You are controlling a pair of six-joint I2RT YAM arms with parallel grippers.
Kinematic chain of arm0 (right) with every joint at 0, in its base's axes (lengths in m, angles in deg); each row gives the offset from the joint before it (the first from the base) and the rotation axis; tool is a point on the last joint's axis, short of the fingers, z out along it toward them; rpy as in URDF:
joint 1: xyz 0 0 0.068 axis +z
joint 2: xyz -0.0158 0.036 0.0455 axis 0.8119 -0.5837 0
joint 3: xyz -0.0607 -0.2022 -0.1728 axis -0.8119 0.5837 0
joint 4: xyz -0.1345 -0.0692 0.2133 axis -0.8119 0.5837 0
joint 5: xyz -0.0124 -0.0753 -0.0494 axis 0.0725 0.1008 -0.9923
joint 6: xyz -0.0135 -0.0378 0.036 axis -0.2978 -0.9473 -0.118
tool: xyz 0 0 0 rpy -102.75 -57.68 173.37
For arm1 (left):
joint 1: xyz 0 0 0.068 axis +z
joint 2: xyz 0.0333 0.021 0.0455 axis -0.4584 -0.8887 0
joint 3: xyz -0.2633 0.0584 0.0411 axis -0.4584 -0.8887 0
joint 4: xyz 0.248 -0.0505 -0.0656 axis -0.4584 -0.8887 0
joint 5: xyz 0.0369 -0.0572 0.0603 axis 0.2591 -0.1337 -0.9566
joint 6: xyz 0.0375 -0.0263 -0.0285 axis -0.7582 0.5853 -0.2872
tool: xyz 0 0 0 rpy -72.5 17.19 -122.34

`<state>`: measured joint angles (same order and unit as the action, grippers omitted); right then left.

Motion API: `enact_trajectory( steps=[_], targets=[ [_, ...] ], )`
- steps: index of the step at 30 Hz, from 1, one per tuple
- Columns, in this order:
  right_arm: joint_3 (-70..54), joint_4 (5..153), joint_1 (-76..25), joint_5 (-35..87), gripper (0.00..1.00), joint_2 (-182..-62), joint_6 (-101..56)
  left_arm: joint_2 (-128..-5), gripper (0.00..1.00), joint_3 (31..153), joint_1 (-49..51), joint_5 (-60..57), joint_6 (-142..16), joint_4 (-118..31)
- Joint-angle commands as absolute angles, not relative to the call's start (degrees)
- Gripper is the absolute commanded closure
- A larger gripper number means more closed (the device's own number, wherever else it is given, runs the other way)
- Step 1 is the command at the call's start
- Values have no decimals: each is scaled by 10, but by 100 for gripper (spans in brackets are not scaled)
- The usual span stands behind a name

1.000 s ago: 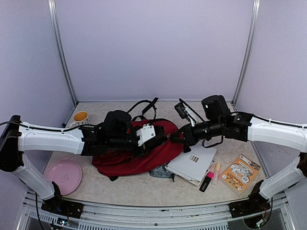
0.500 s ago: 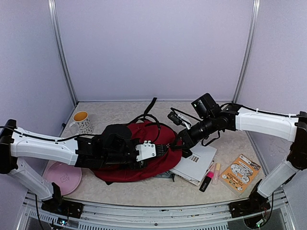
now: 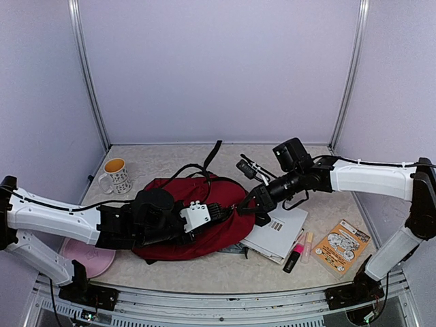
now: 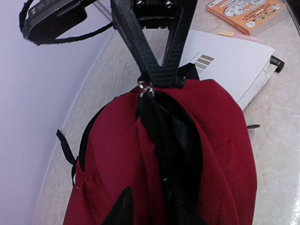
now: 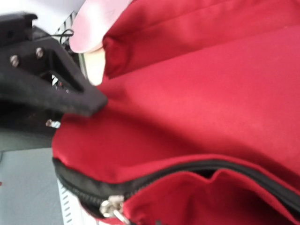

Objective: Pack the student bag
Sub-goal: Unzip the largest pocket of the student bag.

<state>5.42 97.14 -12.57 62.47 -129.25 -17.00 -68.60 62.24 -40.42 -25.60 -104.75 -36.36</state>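
The student bag, a dark red backpack with black straps, lies in the middle of the table. Its black zip runs down the middle of the left wrist view, partly open over dark lining. My left gripper sits at the zip opening with its fingers partly open. My right gripper meets it from the right. Its black fingers pinch the metal zip pull, which also shows in the right wrist view.
A mug stands at the back left and a pink plate lies at the front left. White books, a pink highlighter, a pale marker and an orange booklet lie to the right. A grey pouch peeks from under the bag.
The left arm has drawn back to the left and lower. The bag still lies on the table. The right gripper has followed leftward, still at the zip.
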Motion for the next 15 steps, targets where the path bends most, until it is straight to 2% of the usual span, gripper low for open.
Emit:
enact_trajectory(
  steps=[1, 4, 8, 9, 10, 11, 12, 15],
  targets=[
    [75, 912, -112, 641, 100, -1279, -137, -698, 64, 608, -407, -315, -991, -299],
    [81, 918, -98, 666, 100, -1276, -141, -709, 56, 607, -407, -335, -977, -272],
    [91, 927, -95, 683, 100, -1267, -133, -716, 53, 611, -411, -296, -976, -250],
    [95, 926, -96, 686, 100, -1261, -129, -721, 57, 614, -413, -294, -979, -251],
    [98, 925, -96, 681, 100, -1254, -123, -726, 66, 618, -415, -299, -982, -254],
    [96, 931, -97, 665, 100, -1249, -120, -732, 80, 621, -418, -303, -987, -258],
    [90, 948, -101, 640, 100, -1247, -118, -735, 100, 622, -422, -303, -993, -262],
    [56, 1004, -120, 538, 100, -1253, -130, -739, 100, 621, -446, -289, -1035, -278]
  ],
)
